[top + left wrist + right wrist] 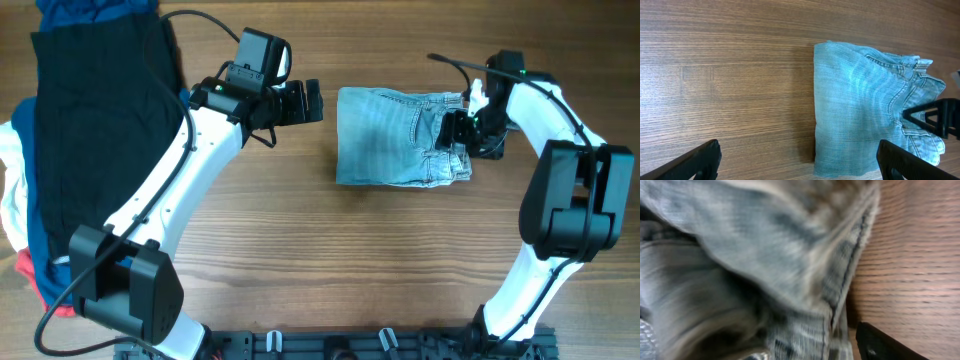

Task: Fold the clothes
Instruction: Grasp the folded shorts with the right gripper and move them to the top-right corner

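The light blue denim shorts (395, 135) lie folded into a rough rectangle at the middle of the wooden table, with the waistband and bunched layers at the right end. My left gripper (305, 102) hovers just left of them, open and empty; in the left wrist view (797, 150) its fingers straddle the shorts' (855, 110) left edge from above. My right gripper (458, 132) is at the bunched right end. In the blurred right wrist view the denim (765, 255) fills most of the frame. One finger (885, 342) shows wide to the right over bare wood; the other is hidden by cloth.
A pile of other clothes lies at the far left: a large black garment (90, 110) over navy, white and red pieces (30, 270). The right gripper's dark finger shows over the shorts in the left wrist view (927, 116).
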You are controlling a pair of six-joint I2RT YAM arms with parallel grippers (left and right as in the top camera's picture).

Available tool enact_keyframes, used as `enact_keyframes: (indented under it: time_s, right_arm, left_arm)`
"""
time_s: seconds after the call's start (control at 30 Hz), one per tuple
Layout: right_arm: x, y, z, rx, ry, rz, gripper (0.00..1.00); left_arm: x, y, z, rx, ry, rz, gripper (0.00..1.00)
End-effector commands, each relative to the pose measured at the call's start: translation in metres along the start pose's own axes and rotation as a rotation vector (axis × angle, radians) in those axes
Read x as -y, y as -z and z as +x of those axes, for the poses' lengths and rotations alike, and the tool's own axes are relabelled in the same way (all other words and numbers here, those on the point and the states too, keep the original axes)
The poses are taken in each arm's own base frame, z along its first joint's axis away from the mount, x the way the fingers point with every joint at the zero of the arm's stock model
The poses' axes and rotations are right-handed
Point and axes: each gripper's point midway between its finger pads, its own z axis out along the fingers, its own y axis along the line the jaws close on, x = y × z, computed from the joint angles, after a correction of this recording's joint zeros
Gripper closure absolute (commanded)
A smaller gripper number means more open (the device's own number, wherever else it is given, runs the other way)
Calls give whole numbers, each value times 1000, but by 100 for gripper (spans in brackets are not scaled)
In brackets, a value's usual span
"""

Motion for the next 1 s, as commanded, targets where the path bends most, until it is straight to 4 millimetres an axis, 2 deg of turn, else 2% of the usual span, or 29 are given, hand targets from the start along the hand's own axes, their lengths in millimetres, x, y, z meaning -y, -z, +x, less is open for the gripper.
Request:
enact_keyframes:
  time_s: [0.0,0.07,0.17,0.2,0.3,0.4,0.43,0.6,0.7,0.73,0.8,0.93,0.97]
  right_arm:
    - [-3,-26,20,-51,32,0,29]
    - [-19,-35,24,-47,41,-67,43]
    - [-34,-41,20,-21,-20,-137,82]
    - [-43,-39,12,8,-39,-188,96]
    - [-52,-34,-10,83,-103,-264,96]
    - [-46,-26,-34,162,-196,-300,96]
    - [-40,-20,-49,212,-242,-328,96]
    - [8,2,-93,383,-445,-370,96]
    - [57,20,-114,498,-611,-370,96]
    - [79,27,-121,547,-674,-356,96]
    - [115,35,-124,607,-761,-313,96]
    - [188,46,-118,721,-1013,-171,96]
    - [194,48,-118,738,-1034,-158,96]
  left_arm:
    - [-2,-4,0,0,-20,-17,0]
    - [-2,-4,0,0,-20,-17,0]
    - [-2,-4,0,0,-20,-17,0]
    - [-2,-4,0,0,-20,-17,0]
    - [-2,-4,0,0,-20,-17,0]
    - [-2,-4,0,0,-20,-17,0]
    - [-2,-4,0,0,-20,-17,0]
    - [-2,-4,0,0,-20,-18,0]
    - [-2,-4,0,-1,-19,-18,0]
    - [-2,-4,0,-1,-19,-17,0]
    - [-2,-4,0,-1,-19,-18,0]
    - [-2,-4,0,-1,-12,-18,0]
    - [-2,-4,0,-1,-12,-17,0]
